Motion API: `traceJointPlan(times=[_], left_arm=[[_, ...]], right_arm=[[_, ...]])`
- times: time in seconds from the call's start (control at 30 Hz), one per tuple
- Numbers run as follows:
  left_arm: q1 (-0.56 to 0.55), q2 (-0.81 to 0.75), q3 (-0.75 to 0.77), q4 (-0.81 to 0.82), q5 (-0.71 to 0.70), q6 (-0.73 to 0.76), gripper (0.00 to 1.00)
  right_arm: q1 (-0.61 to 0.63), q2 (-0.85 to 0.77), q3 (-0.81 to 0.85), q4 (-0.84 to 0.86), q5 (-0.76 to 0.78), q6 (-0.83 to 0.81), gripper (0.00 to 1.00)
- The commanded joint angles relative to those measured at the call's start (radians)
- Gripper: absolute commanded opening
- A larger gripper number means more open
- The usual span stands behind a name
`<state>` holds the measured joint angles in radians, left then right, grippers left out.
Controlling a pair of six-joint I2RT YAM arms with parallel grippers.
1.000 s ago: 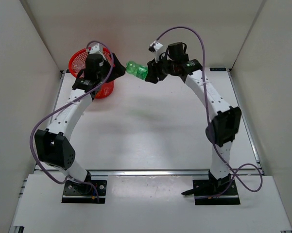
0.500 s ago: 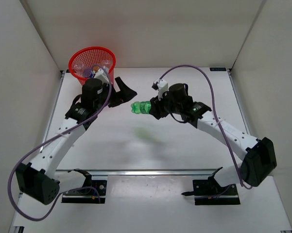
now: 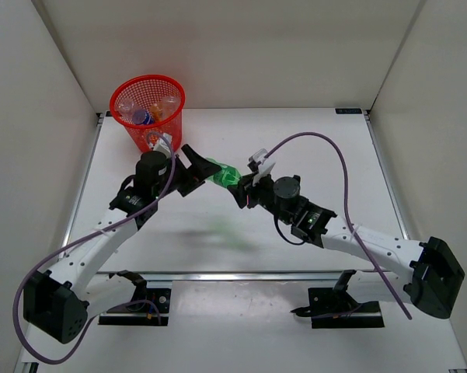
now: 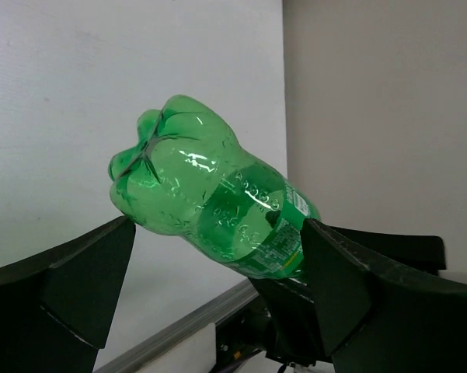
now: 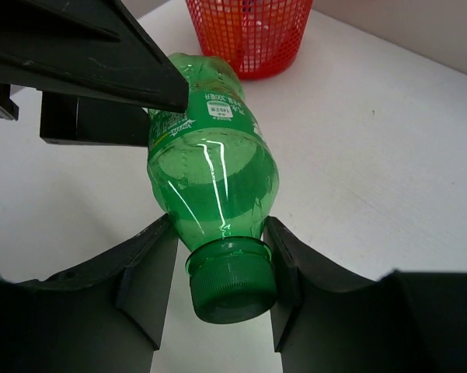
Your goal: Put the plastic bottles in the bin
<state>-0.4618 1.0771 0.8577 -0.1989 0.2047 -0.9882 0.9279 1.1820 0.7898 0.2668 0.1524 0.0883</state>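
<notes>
The green bottle [image 3: 222, 173] hangs in the air between my two grippers. My right gripper [image 3: 241, 188] is shut on its neck just above the green cap [image 5: 231, 289], as the right wrist view [image 5: 221, 256] shows. My left gripper [image 3: 201, 172] is open, its fingers [image 4: 338, 284] spread on either side of the bottle's base end [image 4: 194, 175]. The red mesh bin [image 3: 150, 134] stands at the far left corner and holds several bottles: clear ones [image 3: 129, 104] and an orange one [image 3: 168, 103]. The bin also shows in the right wrist view [image 5: 249, 39].
White walls close in the table on the left, back and right. A metal rail [image 3: 241, 274] runs along the table's near edge. Both arms reach over the middle of the table.
The right arm has carried the green bottle nearer and lower. The left gripper has come down from the bin, and its open jaws now stand around the bottle's base.
</notes>
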Motion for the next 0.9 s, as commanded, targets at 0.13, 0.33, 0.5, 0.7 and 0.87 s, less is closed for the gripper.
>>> traceJointPlan(times=[0.13, 0.33, 0.5, 0.7, 0.87], left_arm=[[-0.029, 0.041, 0.015, 0.102, -0.036, -0.086, 0.99], [-0.011, 0.083, -0.009, 0.165, -0.014, -0.119, 0.97], [0.012, 0.064, -0.002, 0.139, -0.044, -0.075, 0.51], [0.06, 0.044, 0.035, 0.095, -0.042, -0.02, 0.36], [0.156, 0.107, 0.17, 0.035, -0.094, 0.08, 0.36]], right_arm=[[0.014, 0.001, -0.04, 0.319, -0.051, 0.042, 0.01], [0.055, 0.073, -0.024, 0.399, -0.083, 0.031, 0.0], [0.019, 0.091, -0.014, 0.378, -0.129, 0.051, 0.0], [-0.015, 0.068, -0.004, 0.319, -0.198, 0.059, 0.62], [-0.024, 0.002, 0.005, 0.177, -0.176, 0.053, 0.99]])
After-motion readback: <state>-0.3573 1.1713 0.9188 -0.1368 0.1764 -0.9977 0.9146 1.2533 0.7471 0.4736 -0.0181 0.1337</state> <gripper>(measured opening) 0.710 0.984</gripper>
